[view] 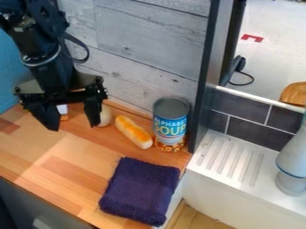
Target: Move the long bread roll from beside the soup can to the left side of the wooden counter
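Gripper (73,128): black.
Small item (62,112): white above orange.
Rounded object (105,116): pale cream.
Bread roll (133,132): golden orange top, creamy ends.
Tin can (170,127): blue label, white and yellow lettering, orange-patterned lower band, grey lid.
Cloth (140,190): deep purple, uniform.
Countertop (69,176): tan and reddish-brown, wood-block pattern.
Plank wall (149,44): light grey, streaked grain, darker knots.
Tiles (242,107): dark grey, pale grout lines.
Draining board (209,173): white, parallel ribbing.
Side panel (10,82): blue.
Floor mark (252,38): red.
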`<state>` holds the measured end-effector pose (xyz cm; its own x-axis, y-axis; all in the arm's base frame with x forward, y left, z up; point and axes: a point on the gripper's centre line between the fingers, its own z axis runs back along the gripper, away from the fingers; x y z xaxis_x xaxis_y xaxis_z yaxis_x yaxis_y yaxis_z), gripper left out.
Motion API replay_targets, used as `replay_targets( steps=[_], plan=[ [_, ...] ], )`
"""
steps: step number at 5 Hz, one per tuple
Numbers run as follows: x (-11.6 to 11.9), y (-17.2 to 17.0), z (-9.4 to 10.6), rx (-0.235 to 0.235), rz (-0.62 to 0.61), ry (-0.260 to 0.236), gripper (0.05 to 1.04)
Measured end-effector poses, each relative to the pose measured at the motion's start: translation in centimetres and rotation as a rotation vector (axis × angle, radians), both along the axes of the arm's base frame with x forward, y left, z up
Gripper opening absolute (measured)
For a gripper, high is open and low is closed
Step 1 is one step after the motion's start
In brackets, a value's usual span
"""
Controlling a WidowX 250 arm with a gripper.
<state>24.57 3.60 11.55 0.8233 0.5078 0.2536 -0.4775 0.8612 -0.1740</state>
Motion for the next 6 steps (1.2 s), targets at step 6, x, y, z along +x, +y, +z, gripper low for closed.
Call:
replay_targets(
  steps=[6],
  plan=[
    [11.3, 2.3, -6.3, -0.063, 0.470, 0.070, 1.000]
  ],
)
